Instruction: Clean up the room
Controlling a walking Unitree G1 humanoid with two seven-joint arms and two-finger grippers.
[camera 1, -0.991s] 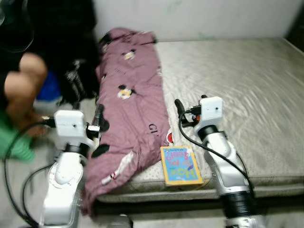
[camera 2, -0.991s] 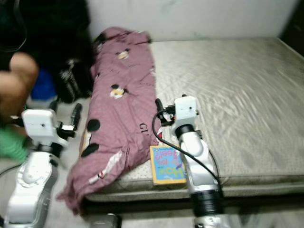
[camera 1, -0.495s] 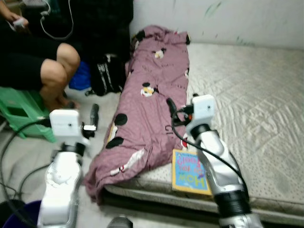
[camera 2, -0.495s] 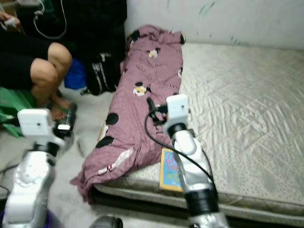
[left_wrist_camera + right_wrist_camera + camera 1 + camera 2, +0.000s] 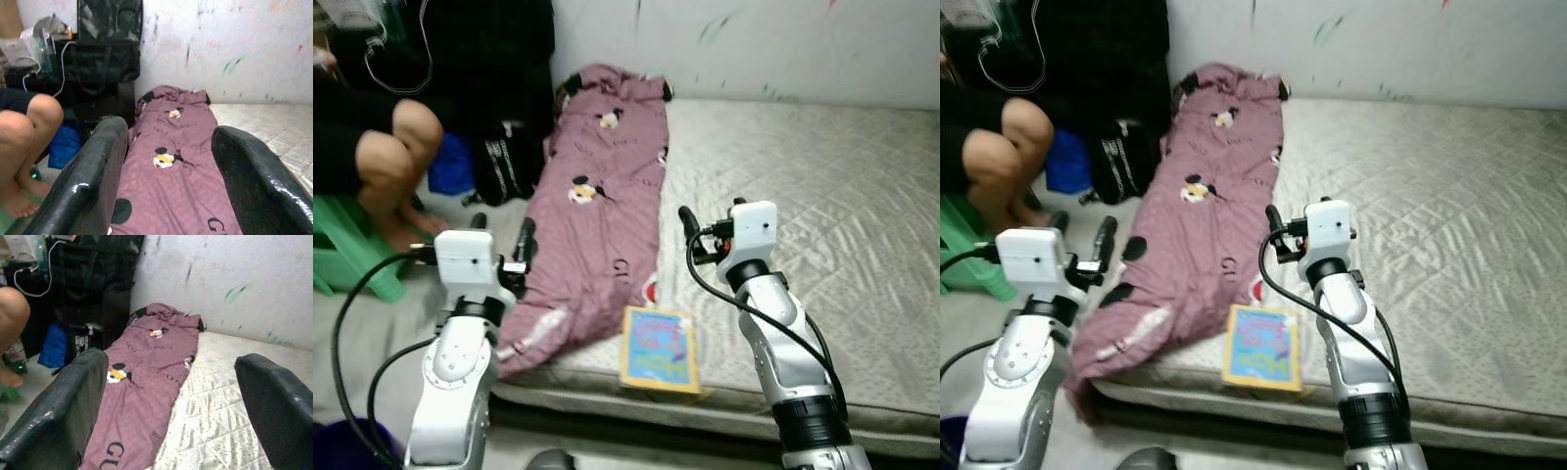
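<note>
We see a bed with a bare grey quilted mattress (image 5: 822, 186). A long purple cartoon-print blanket (image 5: 602, 225) lies along its left side, beside a bright blue-and-yellow picture book (image 5: 658, 349). Our left tool (image 5: 166, 186) and right tool (image 5: 171, 416) hover open, holding nothing.

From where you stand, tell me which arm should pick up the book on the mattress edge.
Right, probably. The right gripper hangs open above the mattress, nearer the book; the left gripper is beyond the purple blanket.
</note>
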